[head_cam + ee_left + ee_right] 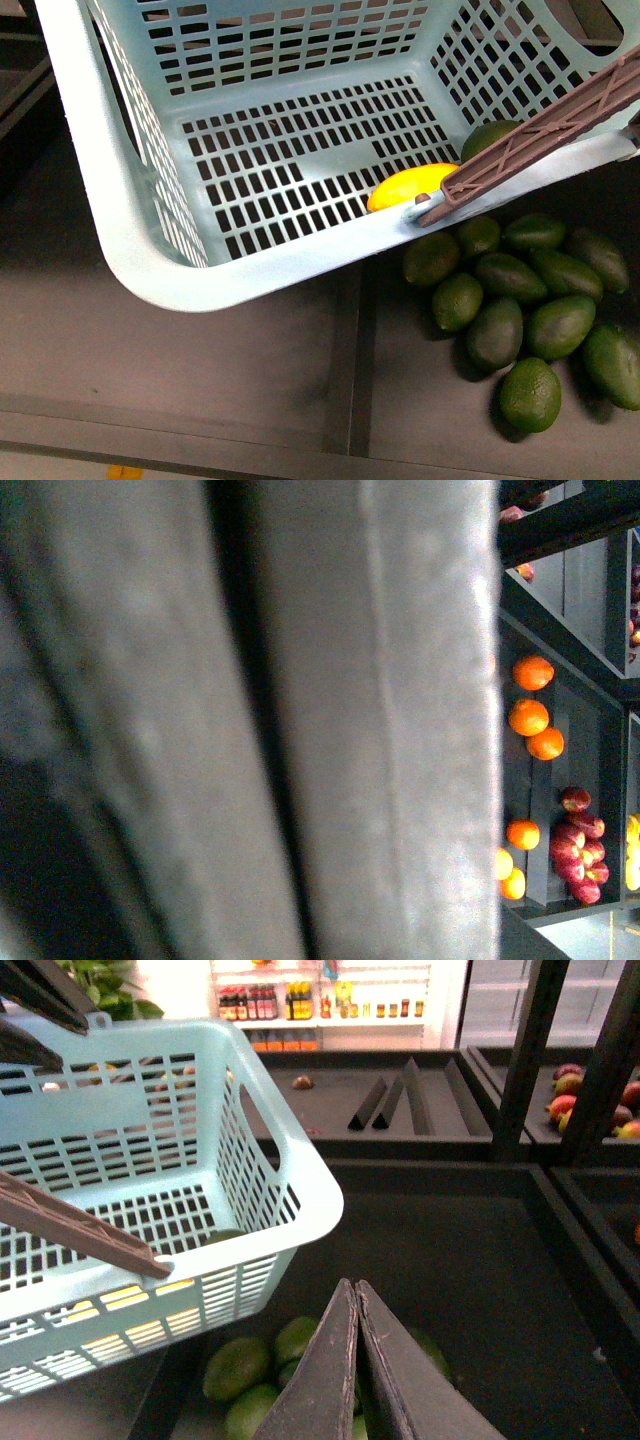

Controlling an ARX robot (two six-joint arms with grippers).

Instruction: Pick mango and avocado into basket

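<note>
With the yellow oval mango (410,186) and one dark green avocado (487,137) lying in the light turquoise slotted plastic basket (130,245), the right gripper (356,1295), fingers pressed together and empty above the loose avocados below it, seems finished, so only withdrawal remains.

Loose avocados (520,310) lie heaped on a dark shelf (200,350). Oranges (530,715) and red apples (578,845) sit in dark bins further off. Bottles (300,1002) line a bright back shelf (330,1022); black wedge dividers (400,1095) stand in a tray.
</note>
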